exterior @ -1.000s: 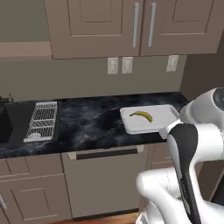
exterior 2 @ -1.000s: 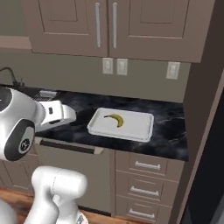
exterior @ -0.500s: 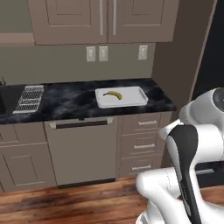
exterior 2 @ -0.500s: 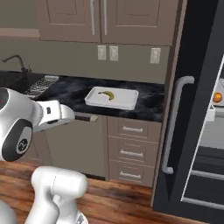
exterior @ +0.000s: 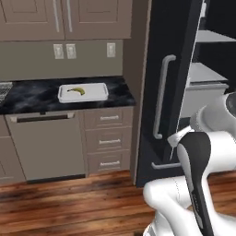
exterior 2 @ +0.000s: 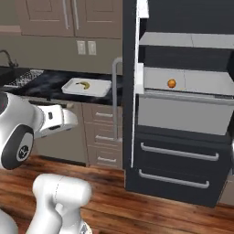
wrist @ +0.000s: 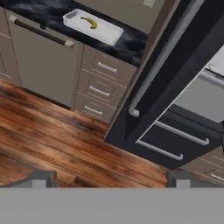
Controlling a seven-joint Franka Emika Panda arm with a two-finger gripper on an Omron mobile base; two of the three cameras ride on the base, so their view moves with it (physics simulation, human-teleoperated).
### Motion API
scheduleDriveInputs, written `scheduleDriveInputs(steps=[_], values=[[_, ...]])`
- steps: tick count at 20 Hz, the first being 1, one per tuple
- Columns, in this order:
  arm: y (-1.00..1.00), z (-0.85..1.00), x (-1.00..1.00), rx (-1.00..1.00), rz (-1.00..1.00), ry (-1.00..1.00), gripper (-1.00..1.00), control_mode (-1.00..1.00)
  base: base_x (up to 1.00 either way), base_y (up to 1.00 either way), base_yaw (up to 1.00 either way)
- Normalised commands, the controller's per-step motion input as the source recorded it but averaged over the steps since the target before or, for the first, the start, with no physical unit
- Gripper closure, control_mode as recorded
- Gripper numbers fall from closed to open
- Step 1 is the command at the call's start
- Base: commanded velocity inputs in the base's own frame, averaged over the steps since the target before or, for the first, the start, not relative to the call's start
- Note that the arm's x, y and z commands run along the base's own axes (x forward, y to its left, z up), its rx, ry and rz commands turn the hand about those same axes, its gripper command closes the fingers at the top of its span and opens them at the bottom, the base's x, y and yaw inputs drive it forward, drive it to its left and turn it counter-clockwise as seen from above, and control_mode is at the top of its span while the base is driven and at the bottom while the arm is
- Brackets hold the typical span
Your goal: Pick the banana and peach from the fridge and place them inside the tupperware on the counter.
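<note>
The banana point(exterior: 76, 91) lies inside the white tupperware point(exterior: 98, 96) on the black counter point(exterior: 27, 97), left of the fridge point(exterior: 171, 41). In the right base view the banana point(exterior 2: 83, 84) rests in the tupperware point(exterior 2: 101, 88), and the peach point(exterior 2: 171, 83) sits on a pale shelf of the open fridge point(exterior 2: 183, 155). The hand view looks down past the banana point(wrist: 90, 22) in the tupperware point(wrist: 109, 34) and the fridge point(wrist: 144, 118) door. My gripper point(wrist: 111, 179) is open with nothing between its fingertips point(wrist: 41, 178), far from both fruits.
The fridge door point(exterior 2: 129, 68) stands open toward me, with a long silver handle point(exterior: 158, 97). Brown drawers point(exterior: 109, 138) and a dishwasher front point(exterior: 46, 147) sit under the counter. Wooden floor point(wrist: 52, 140) spreads in front.
The base has driven back and to the right, so the whole scene shifted left and the open fridge came into view. The banana still lies in the tupperware. The gripper stays open.
</note>
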Motion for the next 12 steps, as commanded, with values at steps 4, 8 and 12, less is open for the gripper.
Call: scheduleDriveInputs(steps=[4,8,12], values=[[0.00,0.00,0.00,0.00,0.00,0.00,-1.00,1.00,-0.03,-1.00,0.00],[0.00,0.00,0.00,0.00,0.00,0.00,-1.00,1.00,0.02,-1.00,0.00],[0.00,0.00,0.00,0.00,0.00,0.00,-1.00,1.00,0.11,-0.99,0.00]])
